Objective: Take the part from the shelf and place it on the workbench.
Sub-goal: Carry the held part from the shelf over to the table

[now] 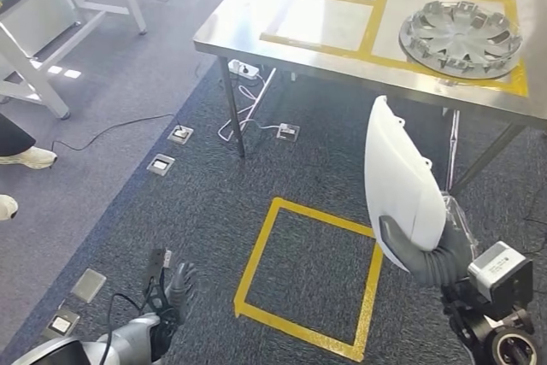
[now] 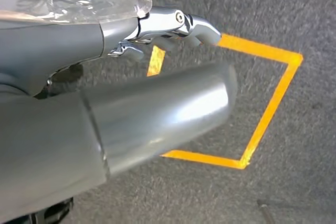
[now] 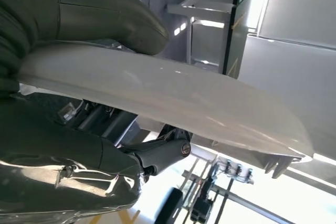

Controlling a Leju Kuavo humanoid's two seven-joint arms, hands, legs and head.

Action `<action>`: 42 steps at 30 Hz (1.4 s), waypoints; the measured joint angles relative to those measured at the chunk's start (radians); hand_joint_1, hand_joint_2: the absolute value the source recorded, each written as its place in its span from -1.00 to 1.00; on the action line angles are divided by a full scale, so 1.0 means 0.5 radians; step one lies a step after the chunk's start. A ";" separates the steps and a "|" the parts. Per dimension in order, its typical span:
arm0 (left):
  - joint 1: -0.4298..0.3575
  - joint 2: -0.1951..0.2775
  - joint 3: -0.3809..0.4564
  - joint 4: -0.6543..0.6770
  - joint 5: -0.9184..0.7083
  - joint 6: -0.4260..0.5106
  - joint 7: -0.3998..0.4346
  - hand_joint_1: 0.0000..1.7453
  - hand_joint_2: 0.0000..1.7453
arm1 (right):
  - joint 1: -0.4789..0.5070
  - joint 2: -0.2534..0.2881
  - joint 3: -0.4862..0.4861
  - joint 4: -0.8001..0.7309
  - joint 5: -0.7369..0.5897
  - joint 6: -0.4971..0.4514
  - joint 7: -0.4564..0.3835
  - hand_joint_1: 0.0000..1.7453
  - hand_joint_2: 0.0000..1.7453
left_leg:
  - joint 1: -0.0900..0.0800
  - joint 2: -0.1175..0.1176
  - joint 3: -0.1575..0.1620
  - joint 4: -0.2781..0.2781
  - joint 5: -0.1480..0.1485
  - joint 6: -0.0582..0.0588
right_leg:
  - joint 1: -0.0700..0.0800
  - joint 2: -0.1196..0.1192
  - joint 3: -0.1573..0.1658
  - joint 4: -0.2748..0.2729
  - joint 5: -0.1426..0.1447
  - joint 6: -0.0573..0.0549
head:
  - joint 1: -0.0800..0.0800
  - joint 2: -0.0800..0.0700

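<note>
My right hand (image 1: 429,256) grips a white curved plastic part (image 1: 400,184) by its lower end and holds it upright above the carpet, short of the workbench (image 1: 271,32). In the right wrist view the white part (image 3: 178,98) runs between the thumb (image 3: 107,14) and the fingers (image 3: 158,153). My left hand (image 1: 177,290) hangs low at the lower left with its fingers apart and nothing in it; the left wrist view has the left hand (image 2: 118,98) over the carpet. The steel workbench has yellow tape rectangles on its top.
A silver wheel cover (image 1: 461,38) lies in the right taped rectangle on the bench. A yellow tape square (image 1: 309,273) marks the carpet in front of me. Cables and a power strip (image 1: 244,68) lie under the bench. A person's shoes (image 1: 26,158) show at the left edge.
</note>
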 joint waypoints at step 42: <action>-0.014 0.010 -0.003 0.000 0.015 -0.020 0.003 -1.00 -1.00 | -0.054 -0.010 -0.007 0.044 -0.007 -0.038 -0.034 1.00 1.00 | 0.011 0.027 -0.299 -0.020 0.236 -0.012 | -0.004 0.008 0.214 -0.046 -0.149 -0.001 | -0.044 0.000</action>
